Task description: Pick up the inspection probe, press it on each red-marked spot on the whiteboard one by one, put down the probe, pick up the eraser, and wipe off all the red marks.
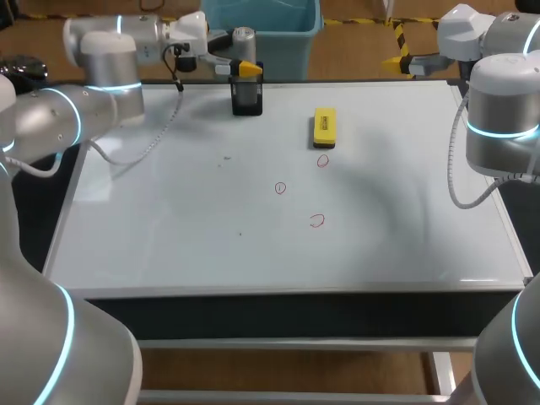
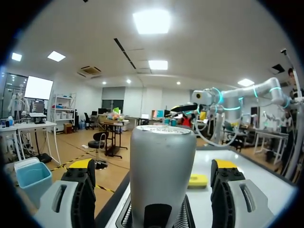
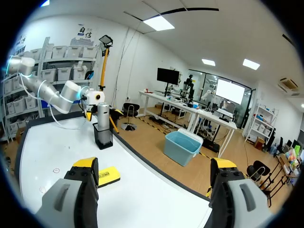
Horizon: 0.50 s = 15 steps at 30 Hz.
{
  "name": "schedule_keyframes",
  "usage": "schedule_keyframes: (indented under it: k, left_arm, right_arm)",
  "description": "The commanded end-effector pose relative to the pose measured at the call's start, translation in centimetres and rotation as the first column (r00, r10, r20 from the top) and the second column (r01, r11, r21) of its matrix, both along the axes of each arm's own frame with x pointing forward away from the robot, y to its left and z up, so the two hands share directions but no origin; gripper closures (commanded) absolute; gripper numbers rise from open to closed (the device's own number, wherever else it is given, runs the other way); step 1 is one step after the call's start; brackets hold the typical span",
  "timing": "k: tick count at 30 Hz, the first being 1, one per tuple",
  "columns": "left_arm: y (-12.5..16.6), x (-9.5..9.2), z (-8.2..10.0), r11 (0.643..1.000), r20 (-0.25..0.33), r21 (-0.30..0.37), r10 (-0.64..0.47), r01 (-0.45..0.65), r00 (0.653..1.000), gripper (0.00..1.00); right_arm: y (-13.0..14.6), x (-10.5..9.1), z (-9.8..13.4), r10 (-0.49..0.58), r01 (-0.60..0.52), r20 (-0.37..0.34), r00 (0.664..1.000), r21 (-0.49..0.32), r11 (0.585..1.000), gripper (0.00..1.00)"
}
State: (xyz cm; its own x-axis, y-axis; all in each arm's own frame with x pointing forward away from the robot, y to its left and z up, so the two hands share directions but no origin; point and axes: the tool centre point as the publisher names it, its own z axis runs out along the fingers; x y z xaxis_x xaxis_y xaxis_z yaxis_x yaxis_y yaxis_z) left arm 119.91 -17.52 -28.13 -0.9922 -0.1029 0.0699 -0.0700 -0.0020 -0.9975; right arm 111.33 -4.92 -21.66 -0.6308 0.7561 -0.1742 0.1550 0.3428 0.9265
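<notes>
Inspection probe, a silver cylinder, stands upright in a black holder at the far edge of the whiteboard, left of centre. The left arm enters from the left, and the left gripper is level with the upper part of the probe, straddling it. In the left wrist view the probe stands between the two yellow-tipped fingers. A visible gap remains on each side, so the fingers are spread wide and neither touches the probe. The ribbed top of the holder shows just below the probe's base.

The yellow eraser lies flat on the whiteboard, to the right of the holder and apart from it, its long side running front to back. Three red marks sit on the board: one just in front of the eraser, a second nearer and to the left, and a third nearer still.

The right arm stands at the right edge of the table, well away from the probe and eraser. In the right wrist view the right gripper has its fingers spread far apart with nothing between them. It looks across the board toward the eraser and the probe in its holder.
</notes>
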Motion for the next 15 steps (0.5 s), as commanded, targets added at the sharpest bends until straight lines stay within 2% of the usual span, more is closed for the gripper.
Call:
schedule_keyframes:
  k: [1, 15]
  left_arm:
    - [-0.14, 0.5, -0.68, 1.0, -0.001, -0.014, -0.003, 0.003, 1.0, 0.0]
    - [-0.28, 0.96, -0.44, 1.0, 0.0, -0.014, -0.011, 0.011, 1.0, 0.0]
  right_arm:
    - [-0.01, 0.03, 0.0, 0.001, -0.001, -0.001, 1.0, -0.001, 1.0, 0.0]
    - [-0.01, 0.03, 0.0, 0.001, -0.001, -0.001, 1.0, -0.001, 1.0, 0.0]
